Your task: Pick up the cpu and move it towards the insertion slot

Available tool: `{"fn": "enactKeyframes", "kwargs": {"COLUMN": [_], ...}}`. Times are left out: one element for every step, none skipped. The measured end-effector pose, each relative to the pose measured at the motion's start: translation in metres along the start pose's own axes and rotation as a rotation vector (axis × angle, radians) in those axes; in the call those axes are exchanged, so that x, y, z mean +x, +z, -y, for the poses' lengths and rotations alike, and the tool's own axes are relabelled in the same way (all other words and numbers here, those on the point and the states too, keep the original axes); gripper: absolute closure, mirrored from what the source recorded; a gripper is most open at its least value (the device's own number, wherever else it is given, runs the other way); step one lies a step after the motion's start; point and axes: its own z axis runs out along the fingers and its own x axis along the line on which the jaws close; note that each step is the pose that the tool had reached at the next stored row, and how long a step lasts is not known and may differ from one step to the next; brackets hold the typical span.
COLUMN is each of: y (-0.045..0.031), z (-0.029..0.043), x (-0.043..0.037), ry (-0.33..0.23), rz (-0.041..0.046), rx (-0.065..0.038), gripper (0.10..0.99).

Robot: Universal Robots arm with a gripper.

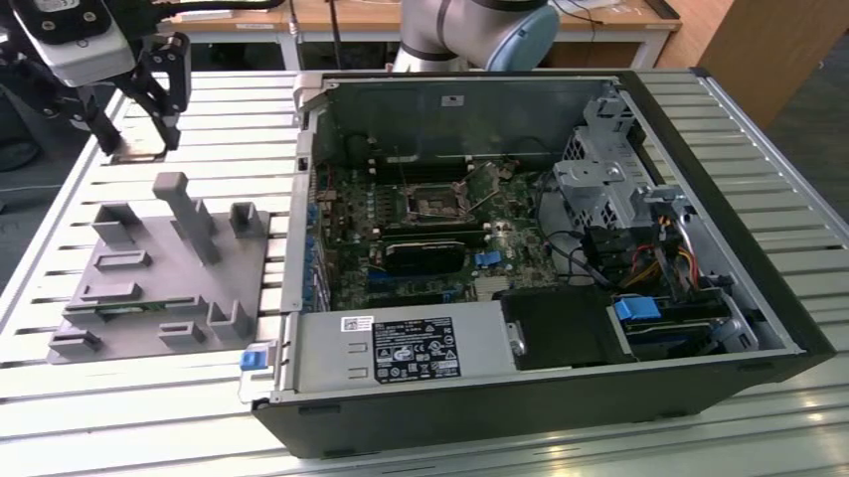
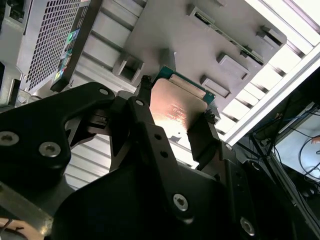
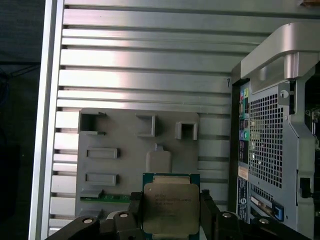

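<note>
**cpu (image 3: 170, 207) clamped in the jaws, up off the counter (image 1: 54, 417)**

Jaws point down, shut on two opposite edges of the cpu, at the exterior view's far left, by the fixture's (image 1: 159, 268) far end. The slot (image 1: 431, 204) is well apart, inside the open case (image 1: 531, 397). The case's side wall stands between them.

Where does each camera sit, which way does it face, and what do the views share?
Exterior view: off-arm, looking down on slatted metal table and open black computer case; grey arm, black gripper show.
First wrist view: wrist-mounted, facing down past the gripper at the grey plastic fixture.
Second wrist view: wrist-mounted, looking along the black fingers.
Shared: both wrist views show the silvery square cpu clamped, that fixture beyond.
</note>
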Motion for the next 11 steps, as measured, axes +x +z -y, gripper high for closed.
{"fn": "enactKeyframes", "kwargs": {"y": [-0.0001,-0.0001,-0.0001,-0.0001,-0.0001,-0.0002,-0.0002,-0.0002,-0.0002,-0.0002,-0.0002], "z": [0.0,0.0001,0.0001,0.0001,0.0002,0.0002,0.0002,0.0003,0.0003,0.0004,0.0004], "x": [-0.0015,-0.0032,-0.005,-0.0066,-0.0084,-0.0101,-0.0117,-0.0134,-0.015,-0.0165,-0.0179], "ry": [0.0,0.0,0.0,0.0,0.0,0.0,0.0,0.0,0.0,0.0,0.0], "rz": [-0.0001,-0.0001,-0.0001,0.0,-0.0001,-0.0002,-0.0002,-0.0001,-0.0001,0.0,0.0], "rx": [0.0,0.0,0.0,0.0,0.0,0.0,0.0,0.0,0.0,0.0,0.0], "gripper": [0.545,0.545,0.545,0.545,0.545,0.545,0.545,0.545,0.545,0.545,0.545]}}
